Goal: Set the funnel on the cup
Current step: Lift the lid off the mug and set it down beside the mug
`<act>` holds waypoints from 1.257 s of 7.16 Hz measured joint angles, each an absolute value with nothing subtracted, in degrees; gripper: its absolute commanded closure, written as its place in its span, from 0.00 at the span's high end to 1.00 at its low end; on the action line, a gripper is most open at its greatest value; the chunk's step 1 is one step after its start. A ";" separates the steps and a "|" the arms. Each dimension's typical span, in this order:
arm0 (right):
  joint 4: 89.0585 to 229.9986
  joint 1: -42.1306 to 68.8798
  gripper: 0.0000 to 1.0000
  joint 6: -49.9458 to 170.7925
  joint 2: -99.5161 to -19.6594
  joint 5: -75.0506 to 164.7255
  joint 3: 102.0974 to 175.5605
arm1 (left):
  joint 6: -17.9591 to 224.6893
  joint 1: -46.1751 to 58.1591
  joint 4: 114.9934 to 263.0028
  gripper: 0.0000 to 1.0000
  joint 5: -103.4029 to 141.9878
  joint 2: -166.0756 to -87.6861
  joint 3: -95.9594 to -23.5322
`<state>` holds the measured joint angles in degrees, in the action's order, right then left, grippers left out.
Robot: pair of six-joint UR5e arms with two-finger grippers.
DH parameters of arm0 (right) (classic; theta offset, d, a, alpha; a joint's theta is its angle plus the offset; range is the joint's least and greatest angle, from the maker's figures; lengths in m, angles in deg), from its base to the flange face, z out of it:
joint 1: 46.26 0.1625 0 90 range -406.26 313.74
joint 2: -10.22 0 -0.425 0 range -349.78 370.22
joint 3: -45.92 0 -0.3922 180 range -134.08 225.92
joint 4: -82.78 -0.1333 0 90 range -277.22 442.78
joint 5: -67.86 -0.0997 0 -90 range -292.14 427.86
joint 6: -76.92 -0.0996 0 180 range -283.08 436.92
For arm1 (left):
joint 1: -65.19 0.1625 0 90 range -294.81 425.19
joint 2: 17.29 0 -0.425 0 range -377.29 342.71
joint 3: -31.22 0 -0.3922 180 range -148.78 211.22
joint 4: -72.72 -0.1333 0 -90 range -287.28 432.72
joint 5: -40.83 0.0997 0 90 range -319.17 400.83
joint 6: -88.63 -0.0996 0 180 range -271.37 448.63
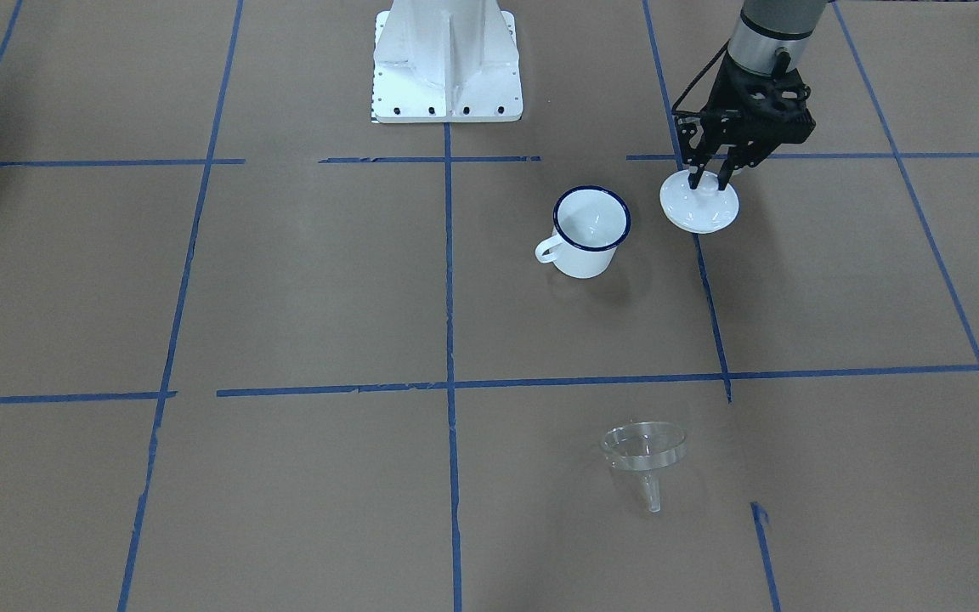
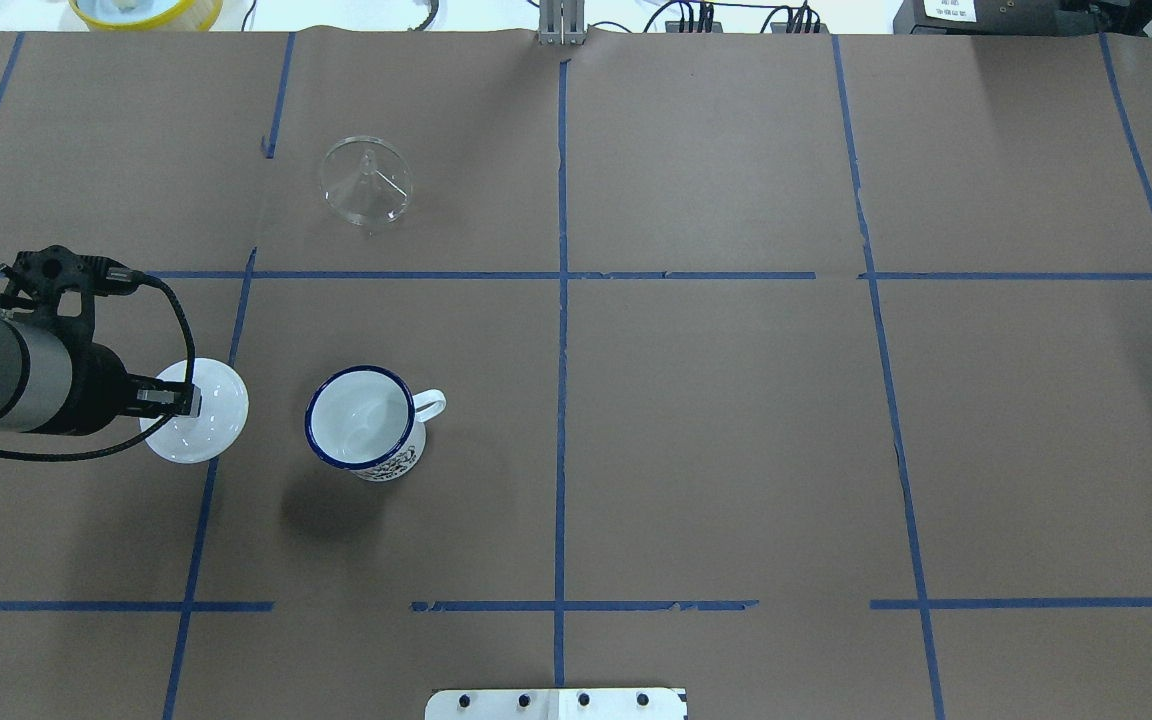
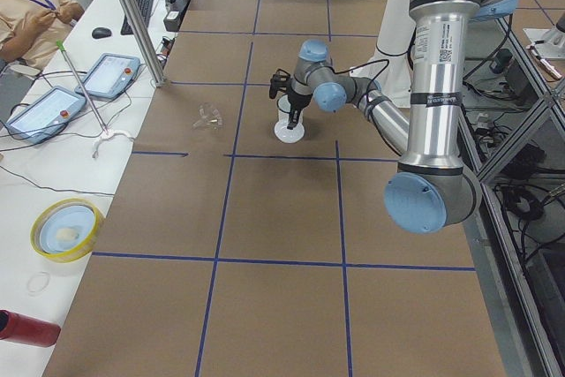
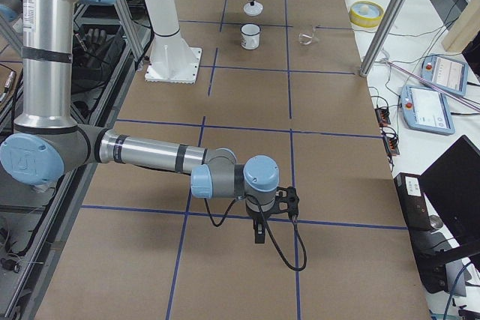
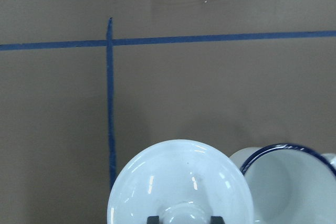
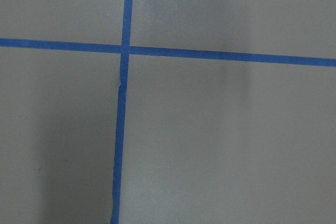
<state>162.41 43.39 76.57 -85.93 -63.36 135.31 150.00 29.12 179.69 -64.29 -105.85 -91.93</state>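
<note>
1. Left of the cup (image 2: pixel 361 415), the left gripper (image 2: pixel 176 400) is clenched on the knob (image 5: pixel 184 216) of a white lid (image 2: pixel 211 425). The lid is held up off the table, just beside the cup.
2. The cup stands upright and uncovered, with its handle on the side away from the lid.
3. The funnel (image 2: pixel 366 182) lies tipped, well beyond the cup on the side away from the robot, and no gripper is on it.
4. Far right of the cup, the right gripper (image 4: pixel 259 234) hangs over the table. I cannot tell how its jaws stand.
5. Judged so far, only the cup's mouth is free. Grasping, carrying and seating the funnel all remain.
</note>
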 measured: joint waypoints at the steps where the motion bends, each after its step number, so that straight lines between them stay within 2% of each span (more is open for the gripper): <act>1: 162.41 43.39 1.00 76.57 -85.93 -63.36 135.31 | 151.12 30.94 184.51 0.00 -64.27 -105.05 -88.64; 3: 162.41 43.39 1.00 76.57 -85.93 -63.36 135.31 | 151.93 35.22 188.39 0.04 -64.13 -104.69 -85.37; 4: 162.41 43.39 1.00 76.57 -85.93 -63.36 135.31 | 152.06 36.41 188.80 0.25 -64.07 -104.67 -85.04; 6: 162.41 43.39 1.00 76.57 -85.93 -63.36 135.31 | 152.11 37.07 188.92 0.60 -63.99 -104.75 -84.84; 7: 162.41 43.39 1.00 76.57 -85.93 -63.36 135.31 | 152.15 37.11 188.92 0.84 -63.89 -104.84 -84.79; 8: 162.41 43.39 1.00 76.57 -85.93 -63.36 135.31 | 152.19 37.13 188.91 1.00 -63.79 -104.94 -84.77; 9: 162.41 43.39 1.00 76.57 -85.93 -63.36 135.31 | 152.23 37.00 188.91 1.00 -63.72 -105.12 -84.89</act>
<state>162.41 43.39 76.57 -85.93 -63.36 135.31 152.23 37.00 188.91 -63.72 -105.12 -84.89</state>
